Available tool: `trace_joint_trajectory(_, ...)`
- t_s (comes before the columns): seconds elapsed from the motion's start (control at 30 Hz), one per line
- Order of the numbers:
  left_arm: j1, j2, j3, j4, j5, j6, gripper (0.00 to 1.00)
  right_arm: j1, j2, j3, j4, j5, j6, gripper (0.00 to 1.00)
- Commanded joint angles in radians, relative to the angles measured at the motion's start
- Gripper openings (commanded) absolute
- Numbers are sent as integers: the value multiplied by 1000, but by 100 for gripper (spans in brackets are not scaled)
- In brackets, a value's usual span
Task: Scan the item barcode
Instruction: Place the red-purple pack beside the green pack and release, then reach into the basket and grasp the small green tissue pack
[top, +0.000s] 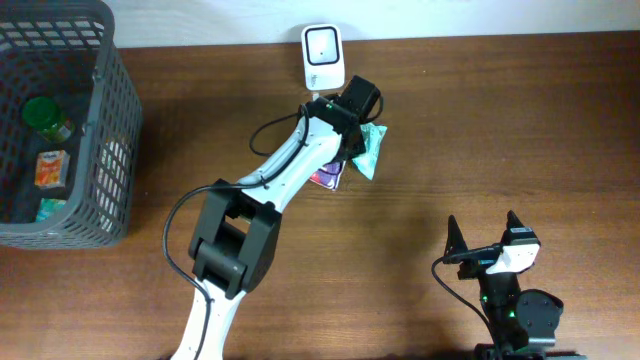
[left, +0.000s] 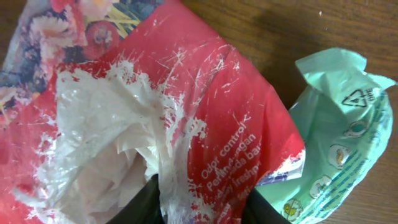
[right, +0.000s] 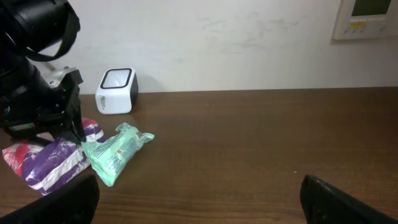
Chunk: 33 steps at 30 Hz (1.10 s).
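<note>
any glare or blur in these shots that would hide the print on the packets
Left wrist view: pale shiny patches on the crinkled red packet, but its white print reads fine; green packet sharp. Right wrist view: the right pincer's fingers dark and blurred at the bottom, scanner clear. Overhead view: even light, no glare.
</note>
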Motion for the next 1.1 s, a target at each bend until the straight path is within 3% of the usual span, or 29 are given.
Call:
trace_joint_trajectory(0.0, 26, -19, 119, -5, 6, 26, 44, 8, -6, -7, -4, 4, 8, 99)
trace_joint_trajectory(0.07, 42, -21, 186, -29, 6, 82, 66, 8, -6, -7, -3, 4, 8, 99)
trace_joint_trajectory(0.13, 67, -21, 302, -127, 6, 100, 77, 8, -6, -7, -3, 4, 8, 99)
trace_joint_trajectory(0.2, 105, -21, 452, -257, 6, 116, 78, 8, -6, -7, -3, 4, 8, 99)
trace_joint_trajectory(0.3, 197, -21, 754, -475, 4, 258, 82, 8, -6, -7, -3, 4, 8, 99)
trace_joint_trajectory(0.33, 245, -21, 867, -555, -17, 307, 89, 8, -6, -7, -3, 4, 8, 99)
trace_joint_trajectory(0.4, 354, -21, 1063, -697, -114, 341, 98, 8, -6, -7, -3, 4, 8, 99)
trace_joint_trajectory(0.47, 477, -21, 1197, -783, -224, 344, 99, 8, -6, -7, -3, 4, 8, 99)
trace_joint_trajectory(0.6, 723, -47, 1177, -783, -191, 516, 99, 8, -6, -7, -3, 4, 8, 99)
trace_joint_trajectory(0.77, 950, -47, 1091, -783, -176, 528, 99, 8, -6, -7, -4, 4, 8, 99)
trace_joint_trajectory(0.83, 1012, -47, 1025, -783, -85, 581, 99, 8, -6, -7, -3, 4, 8, 99)
trace_joint_trajectory(0.87, 1048, -47, 952, -783, -27, 621, 99, 8, -6, -7, -3, 4, 8, 99)
trace_joint_trajectory(0.97, 1114, -46, 714, -774, -31, 621, 99, 8, -6, -7, -3, 4, 8, 99)
trace_joint_trajectory(1.07, 1151, -43, 455, -650, -31, 657, 99, 8, -6, -7, -3, 4, 8, 99)
